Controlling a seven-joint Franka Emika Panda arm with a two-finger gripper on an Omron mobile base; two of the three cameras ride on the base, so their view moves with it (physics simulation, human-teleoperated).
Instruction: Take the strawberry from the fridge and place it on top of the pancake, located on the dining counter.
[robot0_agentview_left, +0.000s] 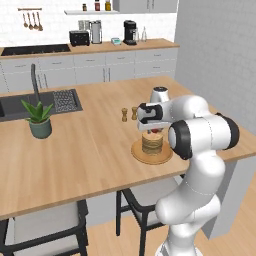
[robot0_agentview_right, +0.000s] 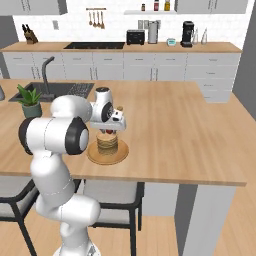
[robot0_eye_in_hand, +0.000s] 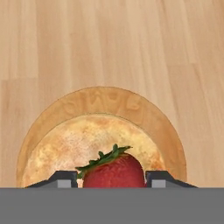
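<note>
The pancake (robot0_agentview_left: 152, 144) (robot0_agentview_right: 107, 145) (robot0_eye_in_hand: 65, 148) is a small tan stack on a round wooden plate (robot0_agentview_left: 137, 152) (robot0_agentview_right: 122, 152) (robot0_eye_in_hand: 109, 98) near the front edge of the dining counter (robot0_agentview_left: 90, 150) (robot0_agentview_right: 175, 130). My gripper (robot0_agentview_left: 152, 129) (robot0_agentview_right: 107, 131) (robot0_eye_in_hand: 112, 179) points down just above the stack. The red strawberry (robot0_eye_in_hand: 113, 173) with its green leaves sits on top of the pancake between my two fingertips. The fingertips stand slightly off its sides, so the jaws are a little open. The fridge is out of view.
Salt and pepper shakers (robot0_agentview_left: 129, 114) (robot0_agentview_right: 120, 109) stand just behind the plate. A potted plant (robot0_agentview_left: 39, 117) (robot0_agentview_right: 30, 102) and a sink (robot0_agentview_left: 20, 107) lie to the left. Stools (robot0_agentview_left: 45, 225) (robot0_agentview_right: 10, 200) stand under the counter's front edge.
</note>
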